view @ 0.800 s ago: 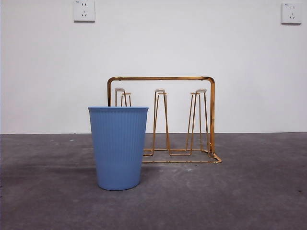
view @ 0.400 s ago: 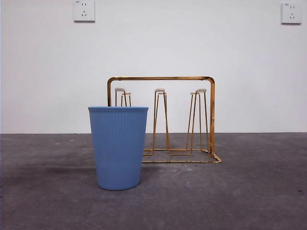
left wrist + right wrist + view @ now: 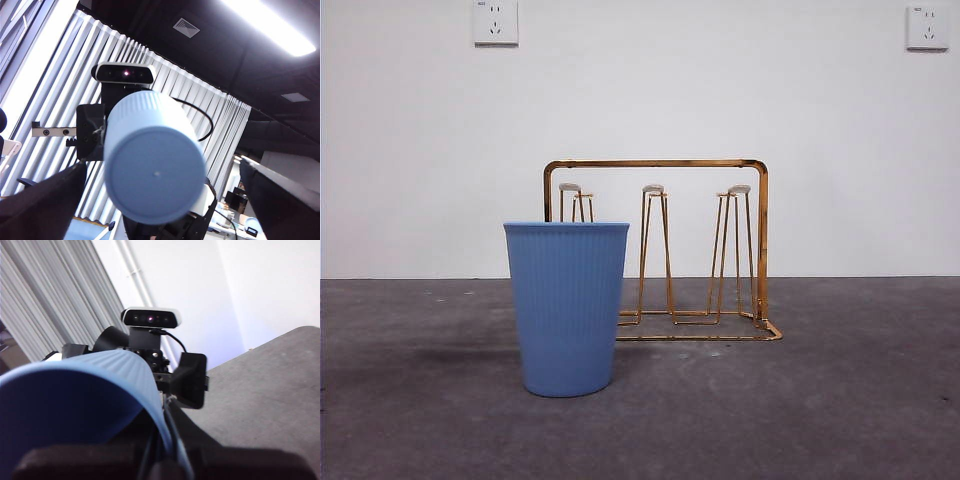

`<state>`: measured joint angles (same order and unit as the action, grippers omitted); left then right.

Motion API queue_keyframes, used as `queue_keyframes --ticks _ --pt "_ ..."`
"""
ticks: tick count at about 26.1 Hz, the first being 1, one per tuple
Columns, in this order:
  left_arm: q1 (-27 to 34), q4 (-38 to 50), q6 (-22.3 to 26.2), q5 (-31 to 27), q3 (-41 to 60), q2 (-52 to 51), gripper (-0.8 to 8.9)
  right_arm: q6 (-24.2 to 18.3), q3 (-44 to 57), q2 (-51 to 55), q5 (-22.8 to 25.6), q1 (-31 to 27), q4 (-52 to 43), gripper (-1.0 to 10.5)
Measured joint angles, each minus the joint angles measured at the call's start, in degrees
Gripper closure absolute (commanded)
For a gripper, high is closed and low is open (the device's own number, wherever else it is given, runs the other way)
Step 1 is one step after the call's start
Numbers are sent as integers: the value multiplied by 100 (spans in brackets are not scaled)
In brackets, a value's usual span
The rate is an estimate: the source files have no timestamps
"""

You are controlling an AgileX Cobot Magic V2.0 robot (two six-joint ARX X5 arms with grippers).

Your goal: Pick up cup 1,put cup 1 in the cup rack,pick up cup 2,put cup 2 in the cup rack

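Meanwhile unchanged since earlier front frames: blue ribbed cup (image 3: 567, 308) upright before cup rack (image 3: 660, 165), inside hidden. Elsewhere, right gripper (image 3: 161, 452) clamped on light-blue cup (image 3: 155, 170) rim; left gripper (image 3: 162, 166) spread wide.

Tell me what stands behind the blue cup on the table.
Behind the blue cup stands the gold wire cup rack, its white-tipped pegs bare. The cup covers the rack's left lower corner and the feet of the left pegs, so those cannot be seen.

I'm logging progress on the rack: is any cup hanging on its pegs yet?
No: in the front view every peg of the cup rack is bare, and the blue cup stands upright on the table in front of it.
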<state>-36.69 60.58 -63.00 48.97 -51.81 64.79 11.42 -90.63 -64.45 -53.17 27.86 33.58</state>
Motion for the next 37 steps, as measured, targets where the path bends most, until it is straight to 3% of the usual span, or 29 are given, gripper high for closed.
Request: queue_keyframes --ticks 9,13,16,21,27,28,30,33,37 --pt "-68 -9 70 -42 0 114 199 -2 0 -409 122 345 -15 958" --pt "-74 -114 109 -42 -2 114 420 -2 0 -415 216 367 -87 958" --pt "-74 -387 208 -42 -2 114 533 0 0 -415 219 367 -157 958" --pt "-74 -485 302 -55 -2 111 575 -4 0 -415 245 361 -107 958" --pt "-74 -538 297 -35 0 114 825 -28 -2 -415 240 358 46 946" --pt "-74 -546 295 -31 0 114 822 -28 -2 -413 240 356 70 942" --pt "-74 -551 295 -24 0 114 821 -26 -4 -409 238 356 116 882" --pt "-76 -525 341 -66 0 114 822 -15 -7 -415 232 363 273 678" --pt "-76 -529 345 -72 0 114 821 -2 -7 -313 444 361 286 662"
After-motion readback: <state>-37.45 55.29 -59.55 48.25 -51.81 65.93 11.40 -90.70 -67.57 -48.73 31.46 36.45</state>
